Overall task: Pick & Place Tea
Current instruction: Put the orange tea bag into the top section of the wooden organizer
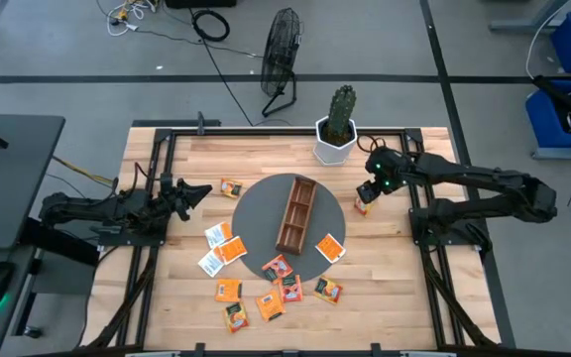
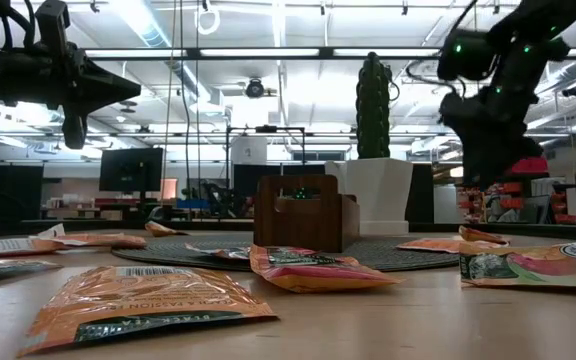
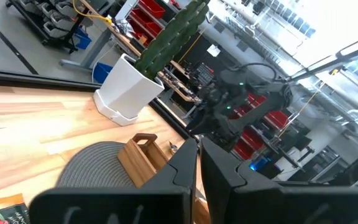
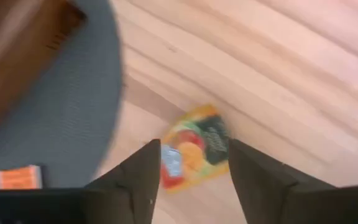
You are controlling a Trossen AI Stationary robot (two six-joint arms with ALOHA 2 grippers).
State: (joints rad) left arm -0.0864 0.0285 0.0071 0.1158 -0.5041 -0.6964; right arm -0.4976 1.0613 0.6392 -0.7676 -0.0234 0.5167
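Near bench point(image 1: 395, 288) edge: six tea sachets point(image 1: 271, 291) lie loose; six more rest on or beside the round grey mat point(image 1: 256, 213). On the mat, the wooden compartment tray point(image 1: 295, 213); it is empty. Left hand point(image 1: 201, 193), fingers pressed together, hovers left of the mat. Right hand point(image 4: 191, 165), fingers spread, hangs above one sachet point(image 4: 194, 146) right of the mat. Far edge: one potted cactus point(image 1: 340, 124).
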